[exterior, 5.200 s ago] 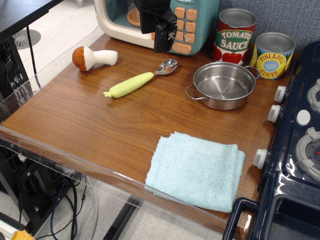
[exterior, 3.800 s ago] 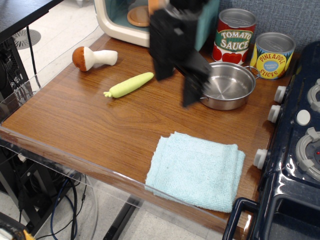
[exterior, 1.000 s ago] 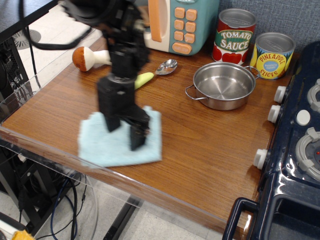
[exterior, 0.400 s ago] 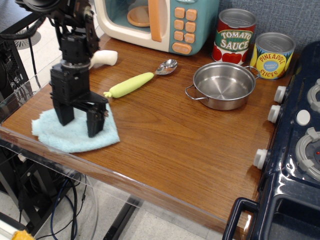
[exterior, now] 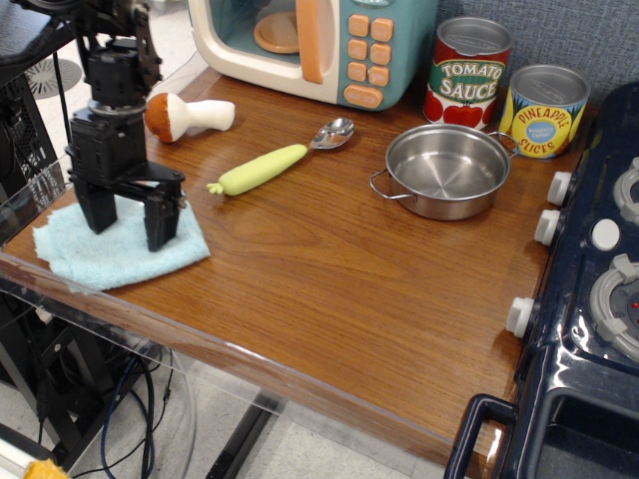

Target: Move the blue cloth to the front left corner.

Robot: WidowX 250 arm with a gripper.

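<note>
I'm seeing the cloth (exterior: 120,254) lying rumpled at the front left corner (exterior: 25,261) of the table (exterior: 329,289), its near edge running right along the clear rim. My gripper (exterior: 128,226) is standing upright over it, fingers (exterior: 161,222) spread wide, both tips pressing down onto the cloth with pale blue fabric showing between them; nothing is being pinched. Whether the tips are lifting off at all, I cannot tell.

Just behind the gripper, a toy mushroom (exterior: 185,116) is lying on its side. Right of that, a green-handled spoon (exterior: 280,160) is lying slantwise, well apart from the cloth. Farther right a steel pot (exterior: 445,171) is sitting, with a tomato sauce can (exterior: 468,72) and a pineapple can (exterior: 545,110) behind it. A toy microwave (exterior: 315,45) is standing along the back edge. A dark toy stove (exterior: 589,299) is filling the right side.
</note>
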